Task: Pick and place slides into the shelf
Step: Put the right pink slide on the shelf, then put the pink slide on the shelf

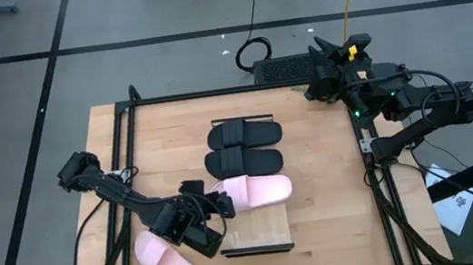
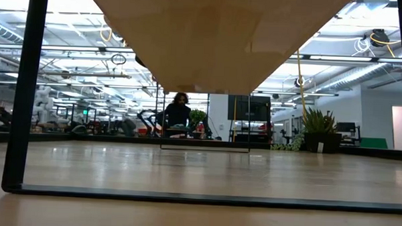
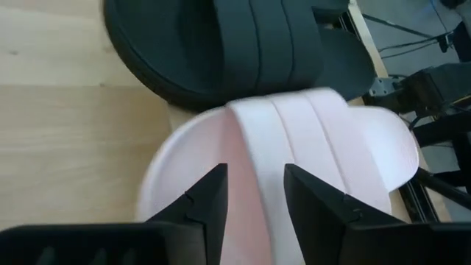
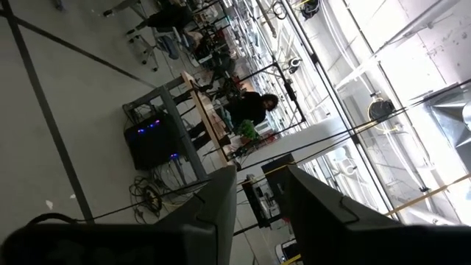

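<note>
The shelf (image 1: 263, 230) lies in the middle of the table, its long side running near to far. Two black slides (image 1: 244, 134) (image 1: 243, 161) lie side by side on its far half. One pink slide (image 1: 258, 191) lies on its sole across the shelf just nearer than them. The other pink slide (image 1: 166, 261) lies on the table near the near-left corner. My left gripper (image 1: 220, 203) is open at the left end of the shelved pink slide (image 3: 294, 147), over its strap edge. My right gripper (image 1: 324, 48) waits open beyond the far-right corner. My left gripper (image 3: 254, 177) slants down from the table's left. One finger (image 3: 210, 199) stands over the footbed and the other (image 3: 316, 206) over the strap (image 3: 272, 169) of the pink slide. I cannot tell whether either finger touches it. The slide rests flat on the shelf.
Black metal frame rails (image 1: 126, 165) run along the table's left and right sides. In the low view the shelf board (image 2: 217, 40) hangs overhead with a black frame post (image 2: 27, 87) at the left. A person (image 2: 179, 112) sits far behind. Bare wood (image 1: 335, 184) lies right of the shelf.
</note>
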Tool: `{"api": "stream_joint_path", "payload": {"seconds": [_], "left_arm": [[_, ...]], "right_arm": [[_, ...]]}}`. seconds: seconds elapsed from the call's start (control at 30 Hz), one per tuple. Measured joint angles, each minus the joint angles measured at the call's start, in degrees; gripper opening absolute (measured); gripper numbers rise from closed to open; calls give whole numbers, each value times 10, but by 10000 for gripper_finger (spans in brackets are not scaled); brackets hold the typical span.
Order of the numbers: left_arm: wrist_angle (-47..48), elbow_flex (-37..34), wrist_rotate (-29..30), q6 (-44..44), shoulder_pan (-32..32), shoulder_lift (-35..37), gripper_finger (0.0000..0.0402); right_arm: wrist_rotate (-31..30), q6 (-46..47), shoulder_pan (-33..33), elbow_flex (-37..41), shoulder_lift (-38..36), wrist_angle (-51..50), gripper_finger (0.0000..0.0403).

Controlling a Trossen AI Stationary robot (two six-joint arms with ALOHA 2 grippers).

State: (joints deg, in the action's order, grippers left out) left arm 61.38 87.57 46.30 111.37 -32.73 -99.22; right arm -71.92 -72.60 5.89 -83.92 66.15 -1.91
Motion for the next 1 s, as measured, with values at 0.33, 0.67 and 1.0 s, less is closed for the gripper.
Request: {"api": "stream_joint_path", "payload": {"seconds": [0.33, 0.67, 1.0], "left_arm": [[34, 0, -13, -22, -11, 38, 134], [115, 0, -228, 56, -133, 93, 134], [185, -4, -317, 197, -226, 55, 134]], "right_arm": [[0, 0, 0, 0, 0, 0, 107], [0, 0, 0, 0, 0, 0, 107], [15, 0, 0, 0, 1, 0, 107]]}}
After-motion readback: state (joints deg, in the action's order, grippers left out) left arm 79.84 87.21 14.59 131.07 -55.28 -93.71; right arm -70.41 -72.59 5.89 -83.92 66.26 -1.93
